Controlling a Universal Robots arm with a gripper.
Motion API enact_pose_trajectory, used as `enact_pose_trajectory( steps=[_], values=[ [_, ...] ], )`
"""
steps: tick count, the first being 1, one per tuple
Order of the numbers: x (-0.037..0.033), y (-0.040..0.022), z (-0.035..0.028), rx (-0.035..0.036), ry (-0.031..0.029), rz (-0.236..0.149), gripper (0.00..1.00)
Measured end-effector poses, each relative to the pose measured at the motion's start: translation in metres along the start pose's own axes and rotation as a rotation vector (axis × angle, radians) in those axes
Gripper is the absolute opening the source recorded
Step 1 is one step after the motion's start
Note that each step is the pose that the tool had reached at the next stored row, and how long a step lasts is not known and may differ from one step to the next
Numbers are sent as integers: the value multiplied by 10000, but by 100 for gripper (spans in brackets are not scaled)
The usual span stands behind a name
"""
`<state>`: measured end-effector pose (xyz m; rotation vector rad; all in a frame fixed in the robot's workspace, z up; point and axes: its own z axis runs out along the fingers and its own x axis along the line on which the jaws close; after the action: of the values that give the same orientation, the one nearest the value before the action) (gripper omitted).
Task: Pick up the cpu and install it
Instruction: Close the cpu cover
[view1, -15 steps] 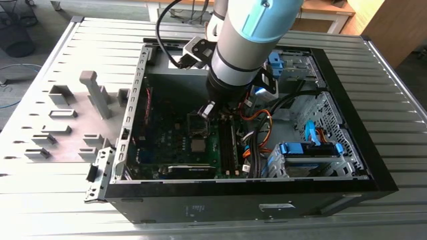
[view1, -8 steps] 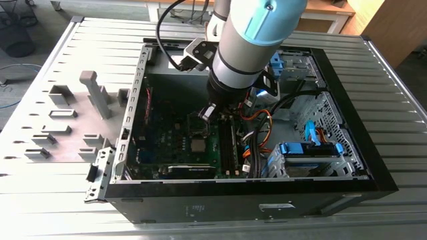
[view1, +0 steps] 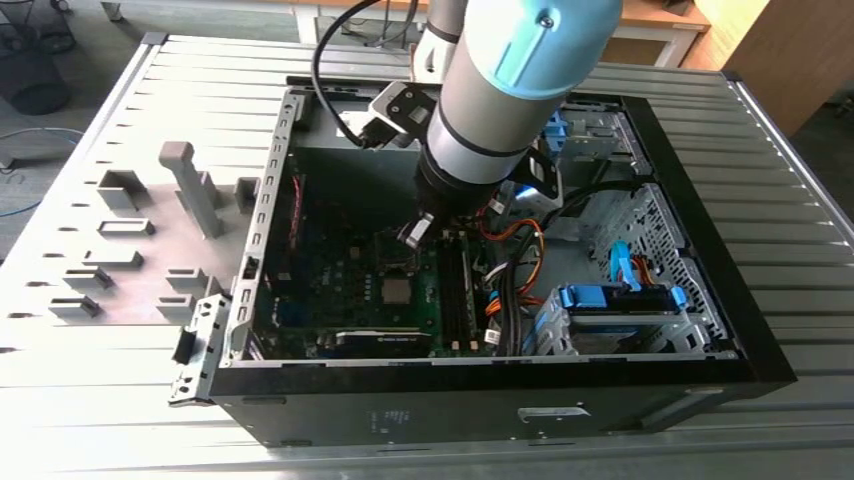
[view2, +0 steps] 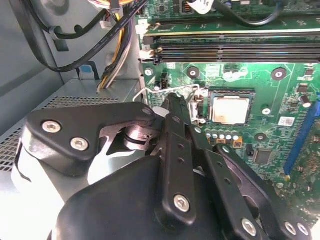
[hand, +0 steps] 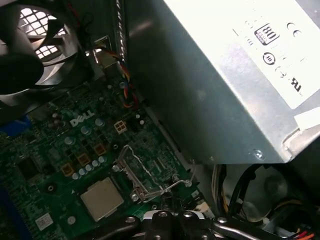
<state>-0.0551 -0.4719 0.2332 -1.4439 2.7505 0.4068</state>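
Since the cpu (view2: 230, 110) lies flat in its socket on the green motherboard (view2: 280, 145), silvery top up and square with the socket's edges, I judge the seating done. It rests just beside the tip of the pincer (view2: 172, 100), apart from it and not held. The pincer is drawn together with no chip between its tips, and reaches down inside the open computer case (view1: 667, 130), likely so that it can work at the socket itself. Its tip is right at the thin wire lever (view2: 150, 91); whether it pinches or only touches that wire I cannot tell. In the first wrist view the socket's metal frame (hand: 132, 175) appears swung off the chip, between chip and pincer, which would explain the bare top.

By count: one cpu, one pincer, one wire lever, one metal frame. Further from the pincer are one fan (hand: 30, 45) and one power supply box (hand: 240, 75). Well away, outside the case, stand several grey holder blocks (view1: 180, 170); their number I cannot fix.
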Motion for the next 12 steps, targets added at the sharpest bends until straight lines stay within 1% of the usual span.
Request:
enact_pose_trajectory(
  steps=[12],
  values=[
    [91,-75,-30,-18,54,-33,11]
  ],
)
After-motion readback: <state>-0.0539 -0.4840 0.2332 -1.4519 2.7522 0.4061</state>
